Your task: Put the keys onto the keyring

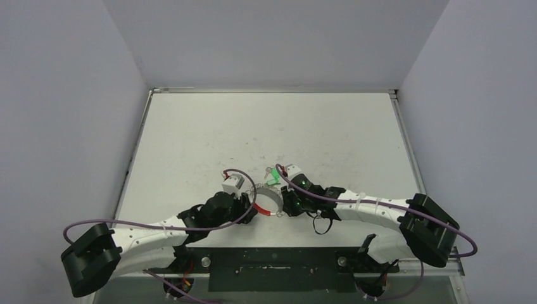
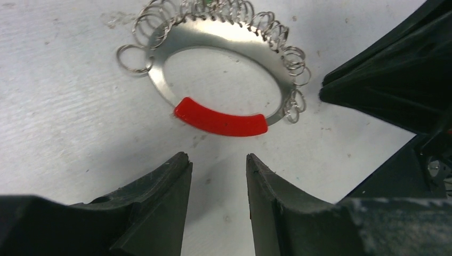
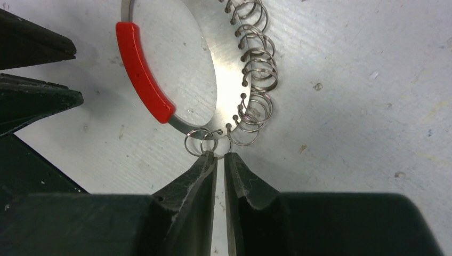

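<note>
Showing keys only overhead, left gripper open by keyring, right gripper narrowed at its rim, grip unclear.

Keyring, a flat silver hoop fringed with small wire loops and bearing a red segment, lies flat on the white bench; green-tagged keys sit at its far edge.

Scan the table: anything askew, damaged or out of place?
Nothing stands out. The keyring lies flat on the table, its red segment unbroken, with small wire loops crowded along its rim. The table only shows scuffs and specks.
</note>
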Robot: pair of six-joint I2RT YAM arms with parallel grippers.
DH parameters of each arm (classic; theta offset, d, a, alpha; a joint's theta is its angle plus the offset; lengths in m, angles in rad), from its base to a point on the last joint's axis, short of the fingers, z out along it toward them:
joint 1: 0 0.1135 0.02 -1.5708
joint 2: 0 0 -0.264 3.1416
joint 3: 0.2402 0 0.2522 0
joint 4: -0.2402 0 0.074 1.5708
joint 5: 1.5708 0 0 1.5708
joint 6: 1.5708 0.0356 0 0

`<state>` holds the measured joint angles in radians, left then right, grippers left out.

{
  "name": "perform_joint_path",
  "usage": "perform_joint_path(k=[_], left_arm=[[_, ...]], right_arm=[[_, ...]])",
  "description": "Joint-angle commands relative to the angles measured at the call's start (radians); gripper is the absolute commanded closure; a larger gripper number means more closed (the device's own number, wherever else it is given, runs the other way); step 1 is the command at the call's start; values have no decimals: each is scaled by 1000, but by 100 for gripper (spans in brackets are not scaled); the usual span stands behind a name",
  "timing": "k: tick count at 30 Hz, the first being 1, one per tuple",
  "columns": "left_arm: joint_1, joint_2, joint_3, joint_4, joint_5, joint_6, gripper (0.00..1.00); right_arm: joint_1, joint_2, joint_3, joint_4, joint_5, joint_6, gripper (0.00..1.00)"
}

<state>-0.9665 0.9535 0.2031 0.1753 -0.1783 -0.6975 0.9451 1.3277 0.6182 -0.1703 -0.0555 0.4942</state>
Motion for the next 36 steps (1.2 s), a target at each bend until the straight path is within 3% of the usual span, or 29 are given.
perform_joint_path(k=[1, 9, 14, 36], left_arm=[[5, 96, 140, 69, 102, 29, 58], [3, 371, 274, 173, 289, -32, 56], [-5, 452, 288, 236, 319, -66, 56], [-6, 554, 284, 294, 186, -144, 61]], right_arm=[[-28, 32, -29, 80, -60, 37, 89], [-63, 140, -37, 92, -63, 48, 100], [-72, 169, -48, 103, -54, 50, 100], [-72, 181, -47, 116, -80, 43, 100]])
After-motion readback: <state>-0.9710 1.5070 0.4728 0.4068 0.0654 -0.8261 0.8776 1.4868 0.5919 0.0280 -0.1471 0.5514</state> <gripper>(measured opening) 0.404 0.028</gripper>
